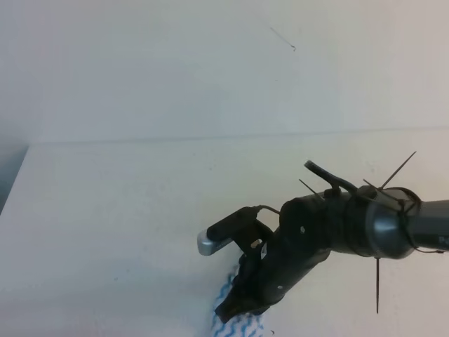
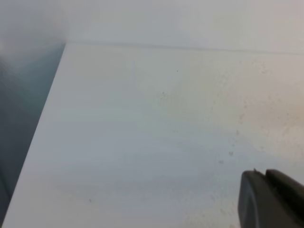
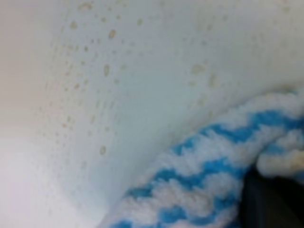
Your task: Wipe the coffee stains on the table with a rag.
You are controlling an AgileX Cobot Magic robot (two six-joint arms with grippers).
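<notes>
Close up in the right wrist view, the rag (image 3: pixel 204 185) fills the lower right, a fluffy blue-and-white zigzag cloth bunched against the tabletop (image 3: pixel 156 61). It looks soft, light and limp, so it should fold and drag rather than slide flat; a pinch on a gathered fold near one edge seems the surest hold, with pressure straight down to keep it spread. Just beyond it, the coffee stains (image 3: pixel 85 95) show as scattered tan droplets and a faint smear, not a whole blotch, which suggests the wipe is well along.

From the high view, the right pincer (image 1: pixel 242 298) points down at the near tabletop edge with the rag (image 1: pixel 235 323) under its tip; it appears clenched on the rag, though the fingers are mostly hidden.

Farther off, the left pincer (image 2: pixel 273 199) shows only as a dark corner of its wrist view, over bare tabletop; whether it is released or clenched cannot be told.
</notes>
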